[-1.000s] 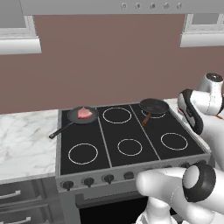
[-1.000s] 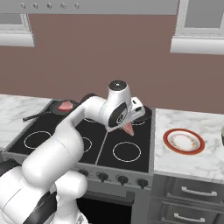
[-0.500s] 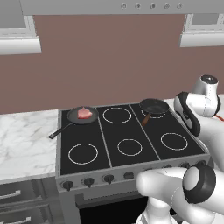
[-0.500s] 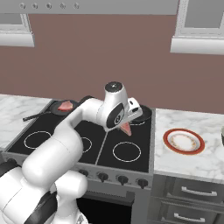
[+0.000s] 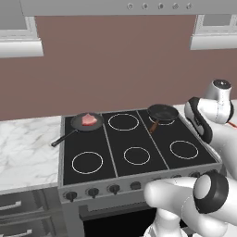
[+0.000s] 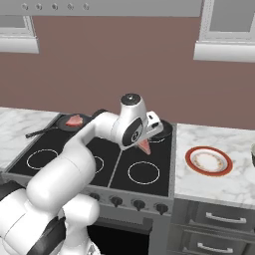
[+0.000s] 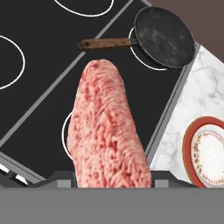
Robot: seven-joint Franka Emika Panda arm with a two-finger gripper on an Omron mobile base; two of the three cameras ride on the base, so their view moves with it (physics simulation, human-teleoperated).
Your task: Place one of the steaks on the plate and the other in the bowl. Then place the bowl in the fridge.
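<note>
The white arm has barely moved, its end effector (image 6: 145,144) clamped on a pink-red raw steak (image 7: 107,131) above the hob, short of the red-rimmed white plate (image 6: 208,160); second steak (image 5: 89,120) untouched in its black pan (image 5: 78,126).

No text, label, brand, number or sign can be read anywhere. The stove (image 5: 134,148) carries plain white burner rings and unmarked knobs along its front edge, and the plate (image 6: 208,161) beside the stove has a patterned rim without letters.
</note>
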